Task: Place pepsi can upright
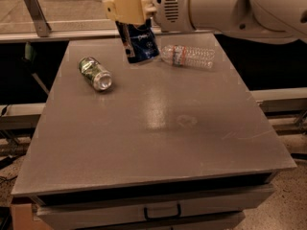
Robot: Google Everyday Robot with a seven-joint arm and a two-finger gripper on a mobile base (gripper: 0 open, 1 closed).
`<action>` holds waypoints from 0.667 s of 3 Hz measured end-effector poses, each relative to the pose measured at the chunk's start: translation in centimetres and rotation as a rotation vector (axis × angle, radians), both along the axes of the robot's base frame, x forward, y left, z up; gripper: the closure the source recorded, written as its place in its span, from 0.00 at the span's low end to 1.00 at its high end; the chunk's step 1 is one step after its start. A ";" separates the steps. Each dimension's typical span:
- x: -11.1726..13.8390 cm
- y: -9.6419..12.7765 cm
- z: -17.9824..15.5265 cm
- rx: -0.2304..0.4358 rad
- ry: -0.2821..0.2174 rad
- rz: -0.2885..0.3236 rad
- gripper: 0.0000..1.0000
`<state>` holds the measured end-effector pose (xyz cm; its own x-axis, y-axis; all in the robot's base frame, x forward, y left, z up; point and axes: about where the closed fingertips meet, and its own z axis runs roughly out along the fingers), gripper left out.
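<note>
Lab-like room: grey drawered table (pixel 144 147), metal rail (pixel 35 13), tool (pixel 136 23) above far edge.

tan end effector (pixel 132 11) at top centre on rounded white arm (pixel 216 4).

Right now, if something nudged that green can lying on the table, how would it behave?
The green can lies on its side on the table, so a sideways nudge would probably roll it. It looks like thin metal, likely light and easily dented. The gripper, over the table's far edge, holds the pepsi can, apart from it.
</note>
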<state>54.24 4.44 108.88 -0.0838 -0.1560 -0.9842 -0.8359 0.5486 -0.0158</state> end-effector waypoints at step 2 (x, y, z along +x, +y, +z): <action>0.0 0.6 -1.0 0.016 -0.053 0.012 1.00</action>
